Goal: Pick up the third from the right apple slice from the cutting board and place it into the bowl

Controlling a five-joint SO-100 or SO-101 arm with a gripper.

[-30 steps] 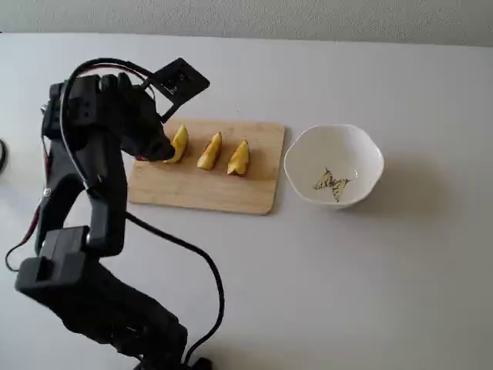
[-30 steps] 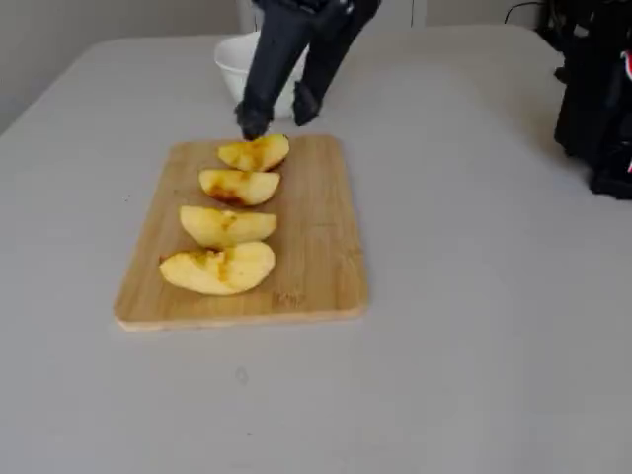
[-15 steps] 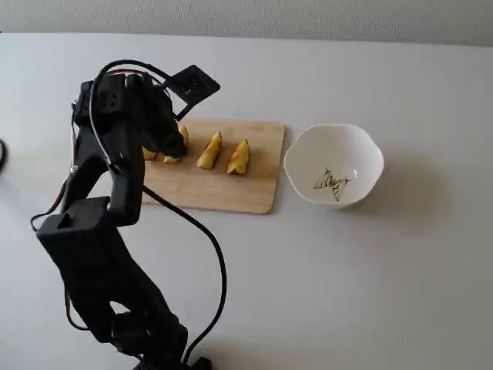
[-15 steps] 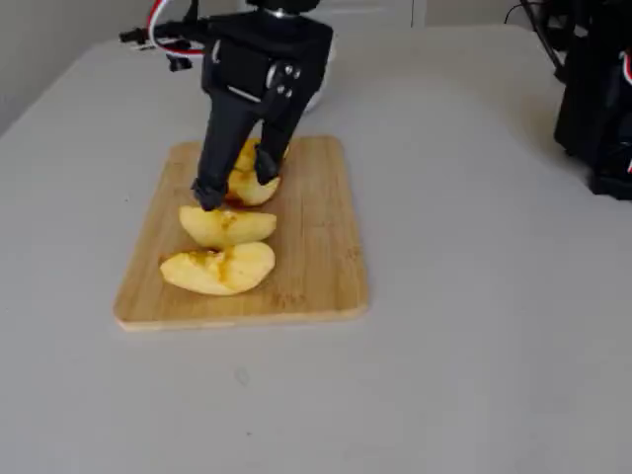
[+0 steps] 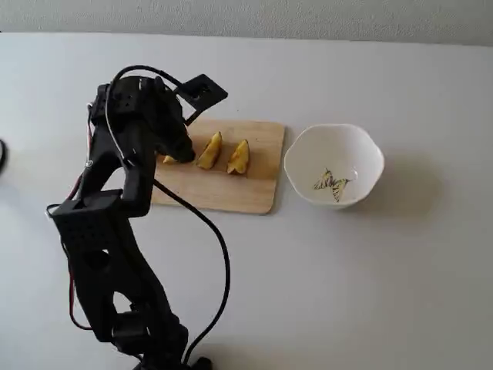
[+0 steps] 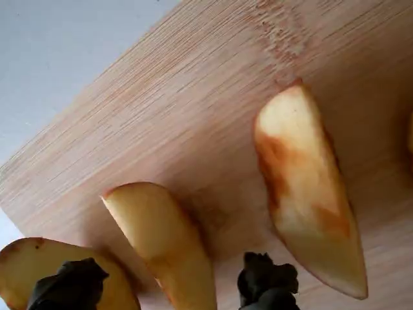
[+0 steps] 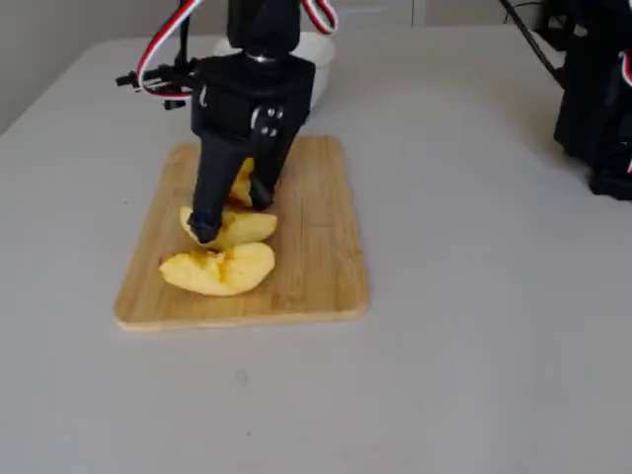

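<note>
Since shifting nearer along the cutting board, the gripper (fingers spread) straddles the apple slice, ready to pinch.

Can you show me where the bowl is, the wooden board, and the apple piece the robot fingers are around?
bowl (image 5: pixel 368 146): a fixed view, on its white inner wall.
cutting board (image 5: pixel 231 193): a fixed view, bare wood near its front edge.
apple slice (image 6: pixel 169 245): wrist view, pale flesh between the fingertips.
</note>
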